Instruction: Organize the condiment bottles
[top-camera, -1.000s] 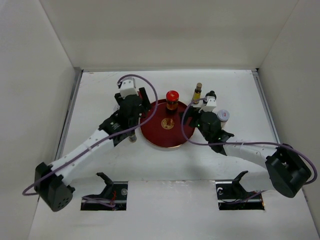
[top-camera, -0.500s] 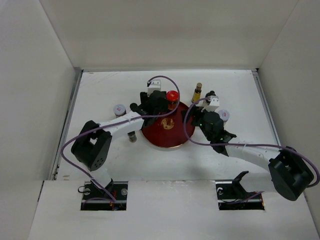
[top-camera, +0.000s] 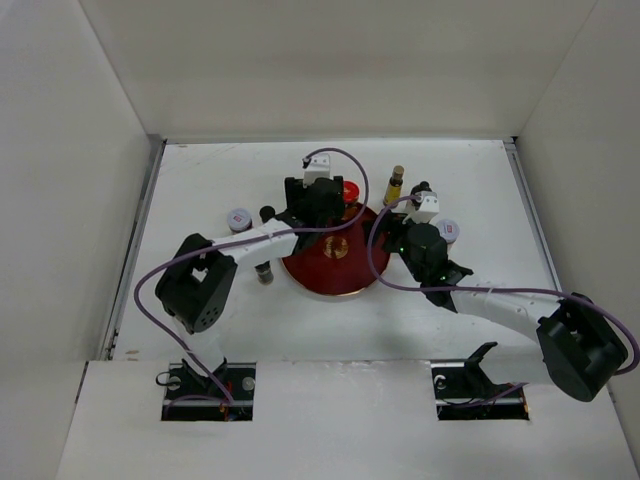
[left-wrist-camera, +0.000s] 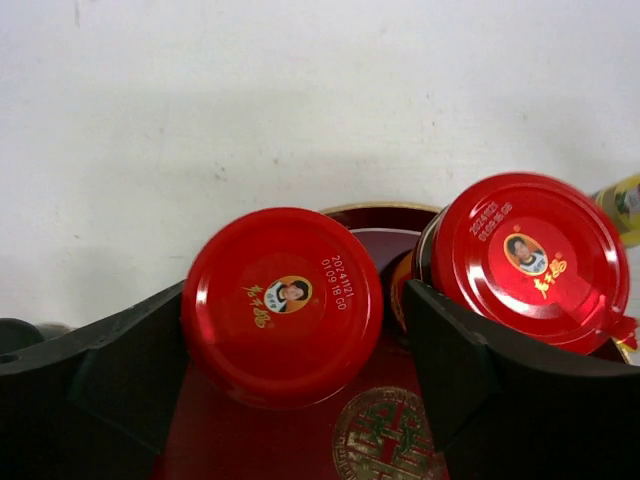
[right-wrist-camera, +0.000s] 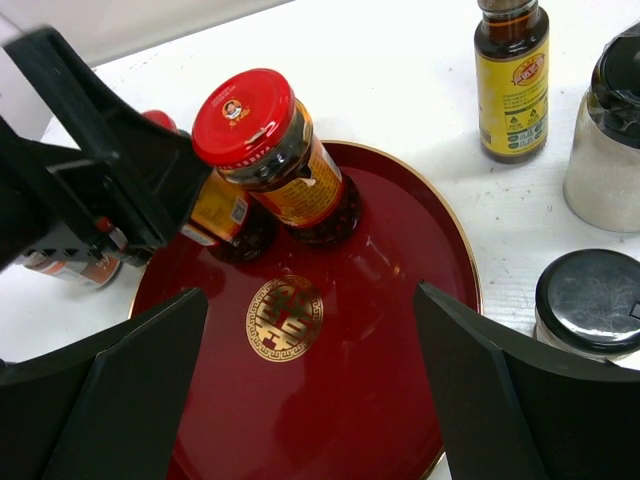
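Note:
Two red-lidded brown jars stand side by side at the back of the round dark red tray (top-camera: 335, 262). My left gripper (left-wrist-camera: 296, 335) is open around the left jar (left-wrist-camera: 283, 300), with a gap at its right finger (left-wrist-camera: 460, 370). The other jar (left-wrist-camera: 530, 255) (right-wrist-camera: 245, 115) is just outside that finger. My right gripper (right-wrist-camera: 310, 390) (top-camera: 398, 238) hovers open over the tray's right half with nothing between its fingers. Off the tray are a slim amber bottle (right-wrist-camera: 510, 80) (top-camera: 396, 185), a black-capped jar (right-wrist-camera: 610, 150), a dark-lidded jar (right-wrist-camera: 590, 300), a white-lidded jar (top-camera: 238, 217) and a small dark bottle (top-camera: 264, 272).
White walls close the table (top-camera: 200, 320) on the left, back and right. The left arm (top-camera: 240, 245) stretches across the tray's left rim. Some off-tray bottles crowd the tray's right side beside my right wrist.
The left arm swung from the tray's left side to its back, bringing a red-lidded jar beside the first one, and its jaws widened off it. The right arm barely moved.

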